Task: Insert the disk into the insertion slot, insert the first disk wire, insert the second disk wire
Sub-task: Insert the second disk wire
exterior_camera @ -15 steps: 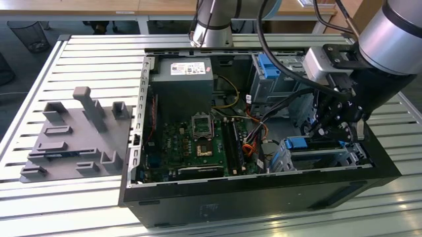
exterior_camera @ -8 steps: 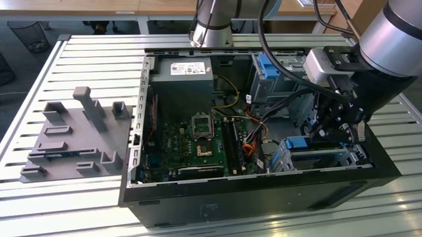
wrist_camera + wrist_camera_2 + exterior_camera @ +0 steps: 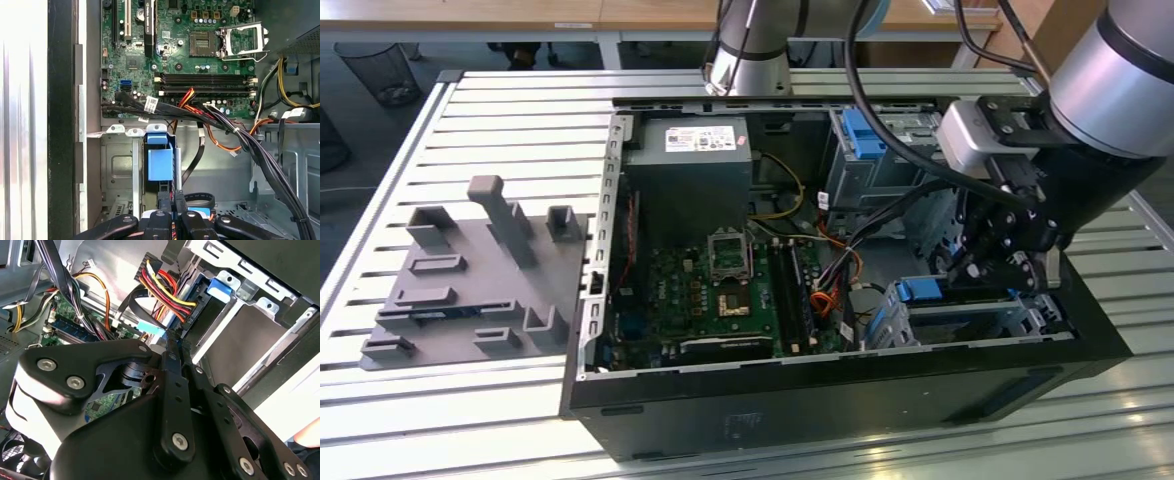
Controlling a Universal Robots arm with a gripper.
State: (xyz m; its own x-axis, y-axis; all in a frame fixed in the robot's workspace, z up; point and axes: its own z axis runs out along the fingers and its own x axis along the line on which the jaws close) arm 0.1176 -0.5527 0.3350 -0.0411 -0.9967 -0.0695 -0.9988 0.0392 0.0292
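The disk (image 3: 161,164) is seated in the insertion slot (image 3: 116,172); the gripper (image 3: 176,197), fingers nearly closed, most likely holds something thin

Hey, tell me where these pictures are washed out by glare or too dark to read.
In the first wrist view, the slatted table beside the computer case is blown out to near white. In the second wrist view, a bright patch washes out the table beside the case, while the end effector is a dark mass up close. In the exterior view, daylight is even; the case's front panel is deep black.
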